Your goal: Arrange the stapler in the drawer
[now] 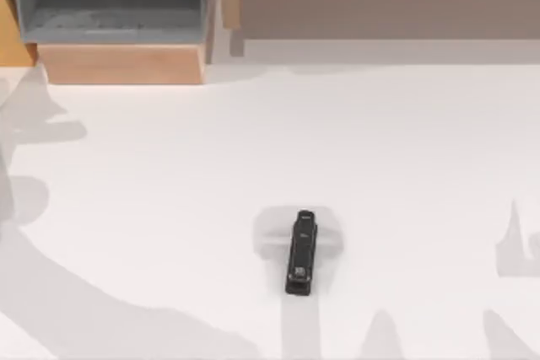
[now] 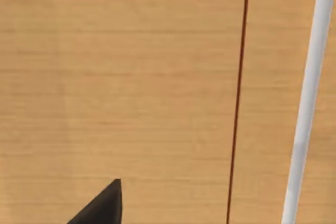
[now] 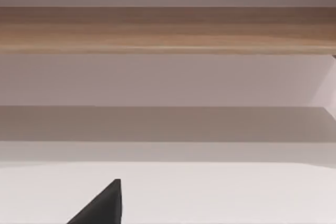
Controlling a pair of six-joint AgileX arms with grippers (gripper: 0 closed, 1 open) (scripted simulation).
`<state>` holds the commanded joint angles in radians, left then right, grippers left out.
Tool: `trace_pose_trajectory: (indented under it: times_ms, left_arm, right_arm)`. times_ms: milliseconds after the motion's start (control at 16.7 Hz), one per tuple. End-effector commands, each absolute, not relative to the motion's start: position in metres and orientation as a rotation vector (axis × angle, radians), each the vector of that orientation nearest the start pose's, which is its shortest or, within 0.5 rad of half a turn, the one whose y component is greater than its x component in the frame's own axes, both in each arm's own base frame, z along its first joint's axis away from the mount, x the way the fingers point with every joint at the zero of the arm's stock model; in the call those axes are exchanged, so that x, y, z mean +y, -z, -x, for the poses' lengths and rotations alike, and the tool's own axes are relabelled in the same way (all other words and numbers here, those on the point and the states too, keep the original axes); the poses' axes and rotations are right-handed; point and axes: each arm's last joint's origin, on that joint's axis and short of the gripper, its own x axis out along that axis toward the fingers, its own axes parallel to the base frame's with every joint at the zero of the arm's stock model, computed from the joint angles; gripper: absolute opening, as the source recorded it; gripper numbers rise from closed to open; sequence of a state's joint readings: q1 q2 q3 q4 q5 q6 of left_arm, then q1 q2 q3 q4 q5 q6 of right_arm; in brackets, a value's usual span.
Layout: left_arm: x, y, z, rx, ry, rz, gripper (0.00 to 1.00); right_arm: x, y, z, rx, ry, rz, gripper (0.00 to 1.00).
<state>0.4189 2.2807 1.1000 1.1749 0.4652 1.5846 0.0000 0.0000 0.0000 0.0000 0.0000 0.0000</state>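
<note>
Black stapler (image 1: 301, 252) lies on the white table (image 1: 169, 208) (lengthwise, near the front), well apart from the open drawer (image 1: 118, 63) at far left. Whether either gripper is open, I cannot tell.

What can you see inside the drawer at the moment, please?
Inside the drawer, the top view shows bare grey floor and walls, nothing lying in it. Its far end runs past the picture's upper edge, so that part cannot be checked. The stapler lies out on the white table.
</note>
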Motion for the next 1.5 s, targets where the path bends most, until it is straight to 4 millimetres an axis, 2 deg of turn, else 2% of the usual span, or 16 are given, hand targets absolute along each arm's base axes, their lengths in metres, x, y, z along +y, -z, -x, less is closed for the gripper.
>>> trace_pose_trajectory:
  times_ms: [360,720,960,1500]
  left_arm:
    - [0.169,-0.095,-0.408,-0.015,0.02,-1.569,1.0]
    - [0.17,-0.095,-0.43,-0.016,0.016,-1.571,1.0]
    - [0.171,-0.095,-0.433,-0.016,0.016,-1.571,1.0]
    - [0.171,-0.095,-0.433,-0.016,0.016,-1.571,0.32]
  right_arm:
    - [-0.001,-0.16,-0.106,0.0,0.0,0.0,1.0]
    - [-0.001,-0.16,-0.106,0.0,0.0,0.0,1.0]
    - [-0.001,-0.16,-0.106,0.0,0.0,0.0,1.0]
    - [-0.001,-0.16,-0.106,0.0,0.0,0.0,1.0]
